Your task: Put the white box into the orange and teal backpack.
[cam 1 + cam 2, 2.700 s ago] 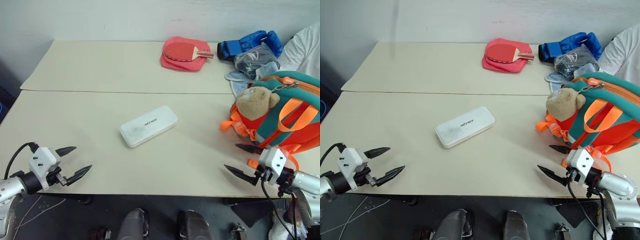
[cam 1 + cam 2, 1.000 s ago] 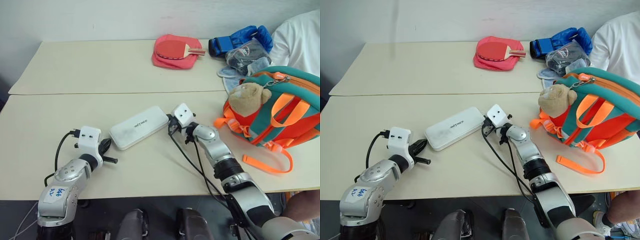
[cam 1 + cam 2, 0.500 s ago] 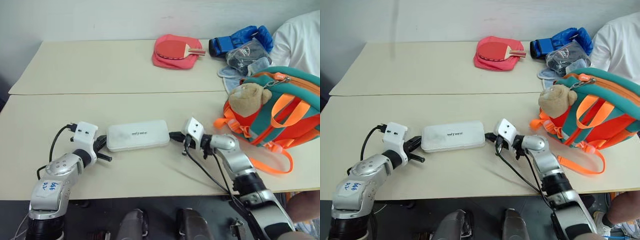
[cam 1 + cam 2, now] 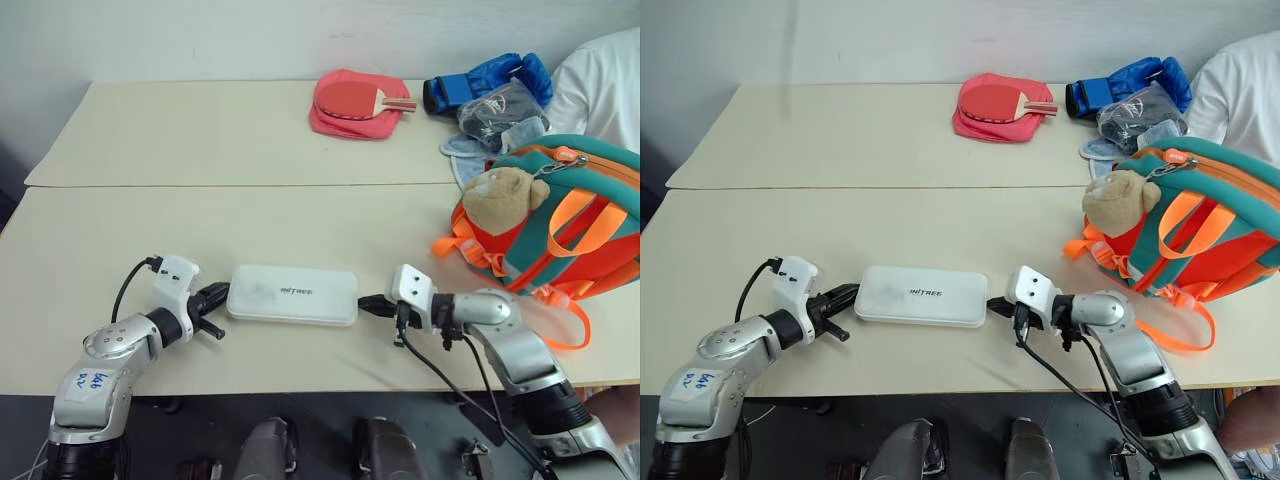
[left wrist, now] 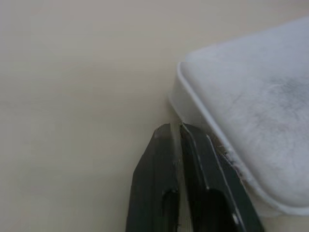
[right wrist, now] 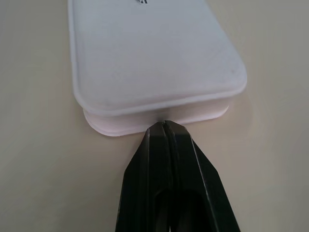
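The white box (image 4: 292,294) lies flat near the table's front edge, its long side running left to right. My left gripper (image 4: 215,296) is at its left end. In the left wrist view its fingertips (image 5: 164,128) are a narrow slit apart beside the box's corner (image 5: 193,96) and hold nothing. My right gripper (image 4: 365,303) is shut, and its tip touches the box's right end (image 6: 159,108). The orange and teal backpack (image 4: 580,230) stands at the right with a tan plush bear (image 4: 505,195) on its front. Whether its top is open is not visible.
A red paddle (image 4: 362,100) on a pink cloth, a blue boxing glove (image 4: 485,78) and a clear bag (image 4: 500,110) lie at the back right. A person in a white sleeve (image 4: 610,80) is behind the backpack. Orange straps (image 4: 560,320) trail beside my right arm.
The box has swung from a slant to lie straight across and has slid toward the front edge. My right gripper drew back with its right end. My left fingers parted slightly.
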